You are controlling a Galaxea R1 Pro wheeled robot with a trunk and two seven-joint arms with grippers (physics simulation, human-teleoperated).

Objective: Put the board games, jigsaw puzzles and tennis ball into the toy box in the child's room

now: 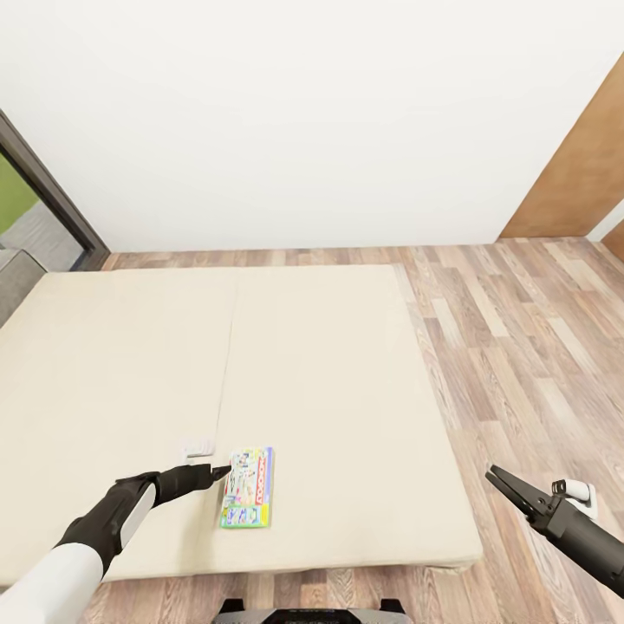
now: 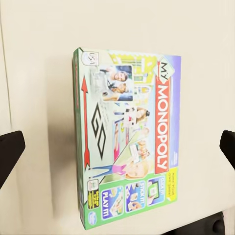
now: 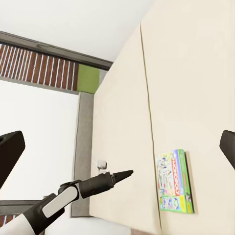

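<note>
Monopoly box (image 1: 248, 500) lies flat on the bed (image 1: 329, 381), near the foot edge, just right of the mattress seam. A small white item (image 1: 198, 450) sits just beyond the left gripper (image 1: 221, 471); too small to tell what it is.

Risks from here, as I judge them:
- Box is flat w/ no raised edge to bite. Fingers coming straight down could land on the lid and press it into the soft mattress instead of straddling it.
- In the left wrist view the box (image 2: 128, 139) sits between the two dark finger tips (image 2: 10, 152), which stand wide apart, wider than the box's short side. If the approach drifts sideways, one finger may catch the lid and skid the box toward the bed edge.
- A thin pinch on a broad box could let it swing or slip during the carry.

Pose: left arm reaches fwd low over the bed, wrist extended, gripper tip just left of the box's far corner, prob. not touching it. Its fingers are spread and hold nothing. Right arm hangs out over the floor (image 1: 520, 347) right of the bed, well apart from the box; right gripper (image 1: 503, 481) also looks spread and holds nothing, wide gap between its tips in the right wrist view.
</note>
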